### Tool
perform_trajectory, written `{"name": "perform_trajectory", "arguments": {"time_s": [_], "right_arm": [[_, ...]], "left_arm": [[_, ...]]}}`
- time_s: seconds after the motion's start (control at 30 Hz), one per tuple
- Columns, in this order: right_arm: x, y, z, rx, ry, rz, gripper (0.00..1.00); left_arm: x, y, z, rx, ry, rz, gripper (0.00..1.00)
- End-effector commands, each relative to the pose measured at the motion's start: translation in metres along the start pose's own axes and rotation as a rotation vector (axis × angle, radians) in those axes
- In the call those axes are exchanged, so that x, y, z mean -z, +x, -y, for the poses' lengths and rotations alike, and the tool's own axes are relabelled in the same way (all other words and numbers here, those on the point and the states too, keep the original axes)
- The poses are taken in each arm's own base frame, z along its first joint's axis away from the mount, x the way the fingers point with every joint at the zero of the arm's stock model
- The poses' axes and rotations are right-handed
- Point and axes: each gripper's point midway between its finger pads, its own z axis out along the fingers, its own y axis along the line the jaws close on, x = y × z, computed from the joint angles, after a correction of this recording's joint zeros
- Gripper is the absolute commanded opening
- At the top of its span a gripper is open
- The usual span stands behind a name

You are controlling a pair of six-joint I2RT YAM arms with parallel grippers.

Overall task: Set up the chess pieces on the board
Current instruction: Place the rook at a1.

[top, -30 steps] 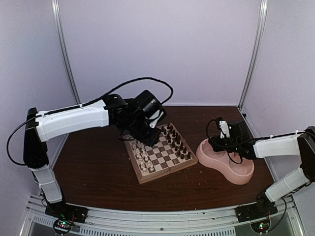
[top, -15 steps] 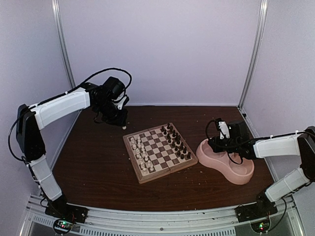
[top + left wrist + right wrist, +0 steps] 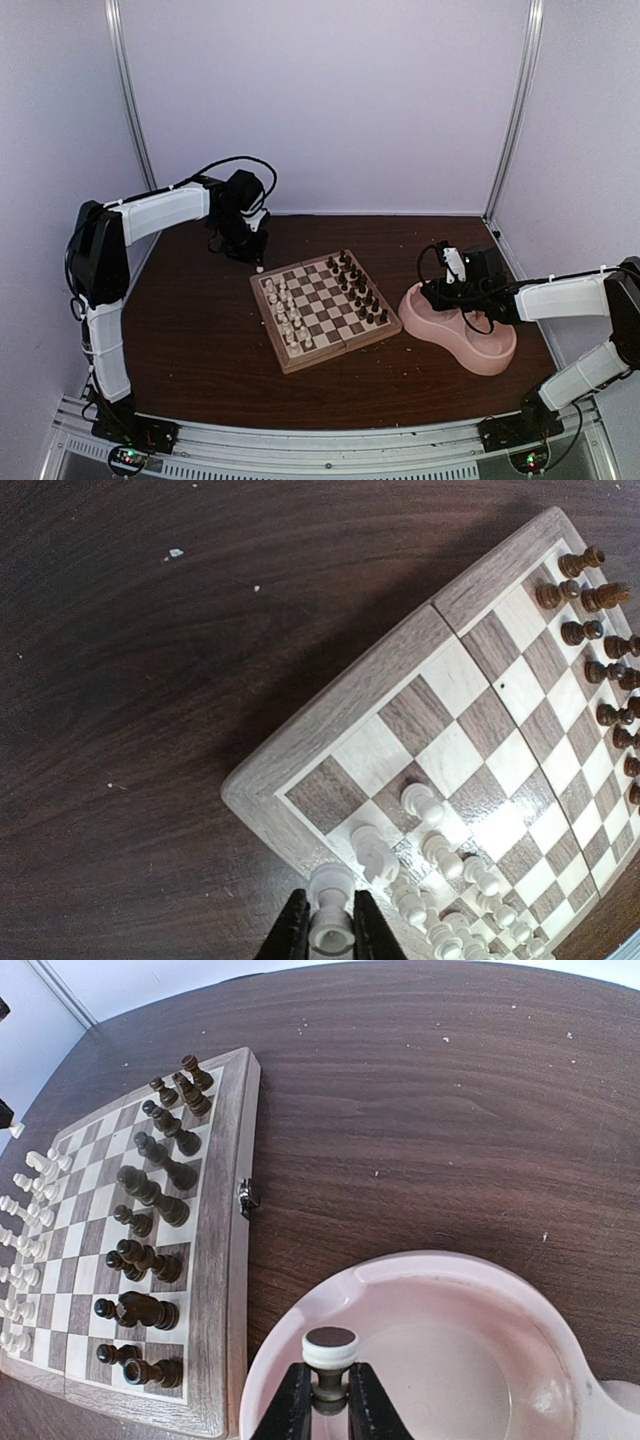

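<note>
The board (image 3: 352,338) lies at mid table, with cream-white chess pieces (image 3: 285,310) along its left side and dark pieces (image 3: 360,285) along its right. My left gripper (image 3: 255,257) hangs just beyond the board's far-left corner. In the left wrist view the gripper (image 3: 329,896) is shut on a cream-white piece (image 3: 331,925), over the board's corner border (image 3: 270,805), beside the white rows (image 3: 425,805). My right gripper (image 3: 437,290) (image 3: 328,1368) is shut on a piece with a cream base rim (image 3: 330,1345), base up, over the pink bowl (image 3: 420,1265).
The pink double bowl (image 3: 470,350) stands right of the board. The dark pieces (image 3: 150,1195) stand in two rows by the board's right border (image 3: 215,1290). Dark wooden table (image 3: 200,330) with purple walls and metal posts around it.
My left arm has moved away from above the board, swung out to the back left and come partly back toward the board. The right arm has not moved.
</note>
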Motion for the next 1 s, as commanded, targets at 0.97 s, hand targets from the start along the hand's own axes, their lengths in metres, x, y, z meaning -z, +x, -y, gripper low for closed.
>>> {"name": "perform_trajectory", "arguments": {"time_s": [0.97], "right_arm": [[0.002, 0.0, 0.002, 0.003, 0.006, 0.004, 0.14]], "left_arm": [[-0.045, -0.003, 0.002, -0.042, 0.017, -0.055, 0.17]]}}
